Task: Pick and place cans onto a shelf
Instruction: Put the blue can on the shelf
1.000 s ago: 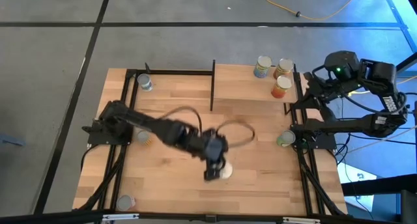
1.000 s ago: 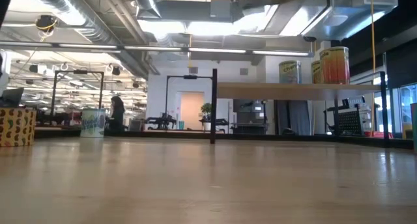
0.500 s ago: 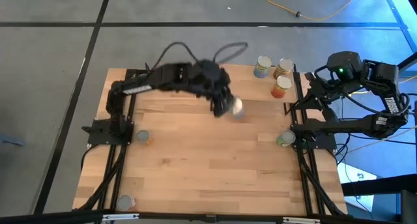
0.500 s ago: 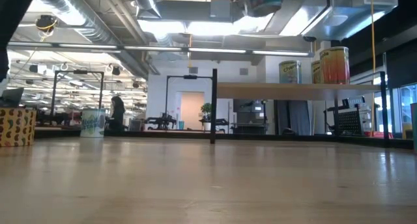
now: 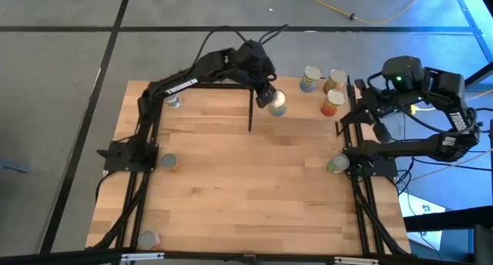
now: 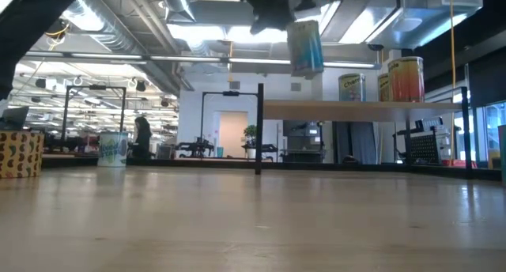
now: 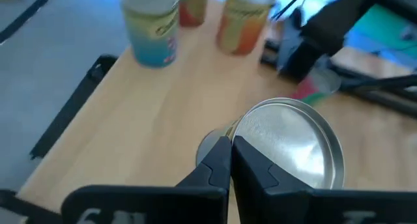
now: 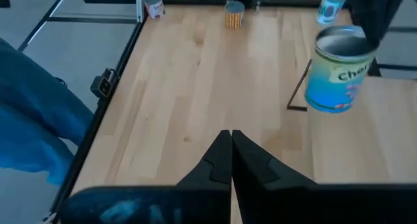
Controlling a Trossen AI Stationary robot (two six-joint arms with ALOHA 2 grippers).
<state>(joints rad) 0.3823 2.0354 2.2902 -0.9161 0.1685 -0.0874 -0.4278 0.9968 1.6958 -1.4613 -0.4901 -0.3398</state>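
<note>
Hanging in the air over the near edge of the shelf (image 5: 296, 103), we have a blue-labelled can (image 5: 276, 103), carried by the left gripper (image 5: 266, 95). We see the fingers (image 7: 218, 162) pressed almost together on the can's rim, nipping the edge of its silvery lid, while the can dangles slightly tilted beneath them; the low view shows it clear above the shelf board, not touching it. We cannot tell from the wrist view how much of the rim sits between the pads. Further along the shelf we spot three cans already standing upright: a blue-and-yellow can (image 5: 310, 79), a yellow-and-brown can (image 5: 334, 81) just beside it, and an orange can (image 5: 332, 103) nearer the shelf's front edge. Down on the tabletop (image 5: 246, 188) we count more: a grey-blue can (image 5: 172, 102) at the far left corner, an orange-striped can (image 5: 169, 162) by the left arm's base, a silver-topped can (image 5: 147, 239) at the near left corner, and a green can (image 5: 337, 165) by the right arm's base. Off to the side, the right gripper (image 8: 230, 152) waits with its fingers pressed together, raised over the table's right edge.
</note>
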